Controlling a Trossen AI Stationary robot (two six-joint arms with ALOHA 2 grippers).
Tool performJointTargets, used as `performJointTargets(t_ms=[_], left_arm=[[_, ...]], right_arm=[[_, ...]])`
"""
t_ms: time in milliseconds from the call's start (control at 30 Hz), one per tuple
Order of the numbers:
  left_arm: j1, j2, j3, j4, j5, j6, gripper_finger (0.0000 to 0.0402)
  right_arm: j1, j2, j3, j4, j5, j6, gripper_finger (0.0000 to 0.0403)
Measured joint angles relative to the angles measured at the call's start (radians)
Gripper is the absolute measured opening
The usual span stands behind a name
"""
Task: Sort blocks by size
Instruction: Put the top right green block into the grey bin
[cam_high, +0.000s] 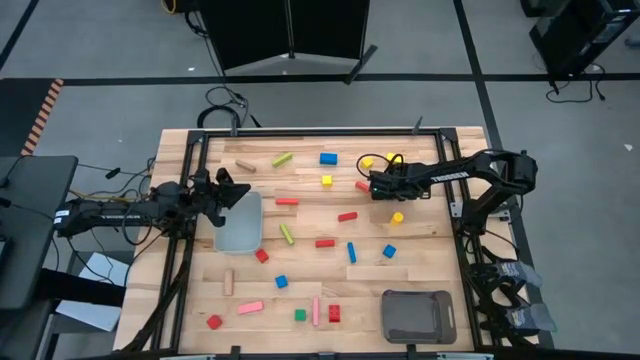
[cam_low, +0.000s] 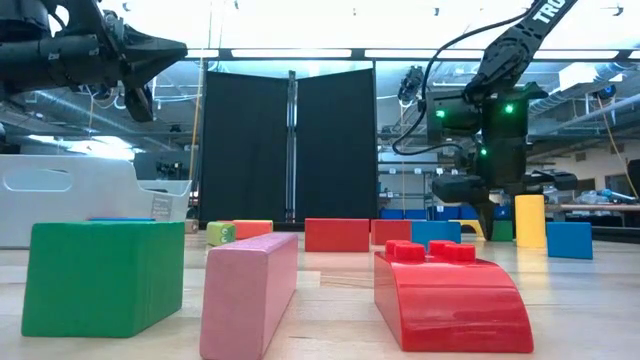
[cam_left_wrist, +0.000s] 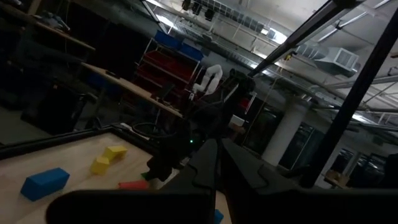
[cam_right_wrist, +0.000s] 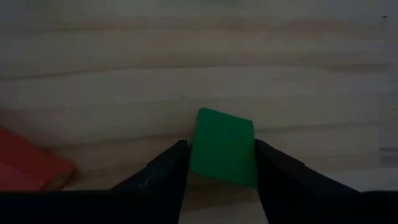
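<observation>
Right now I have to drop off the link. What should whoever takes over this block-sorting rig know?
Left hand: shut, nothing seen in it, hovering at the far edge of the light grey rectangular tray.
Right hand: fingers pressed on both sides of a small green wooden block, low over the table.
Done: from above, no block shows in that tray or the dark grey rectangular tray.
Left: the other painted wooden blocks lie scattered across the table, unsorted.
</observation>
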Motion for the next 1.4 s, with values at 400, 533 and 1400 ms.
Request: performJointTargets(t_ms=[400,533,1400], left_arm=[[0.000,0.000,0.002,-0.015,0.002,0.000,0.0028],[0.000,0.000,0.002,-0.033,0.003,-0.005,0.0028],[0.000,0.000,0.002,-0.082,-0.042,-0.140,0.0028]], right_arm=[[0.001,-0.003,-0.001,0.003,0.014,0.004,0.0153],[0.021,-0.020,-0.001,-0.008,0.030,0.004,0.0153],[0.389,0.054,0.108,1.189,0.205,-0.620,0.0153]])
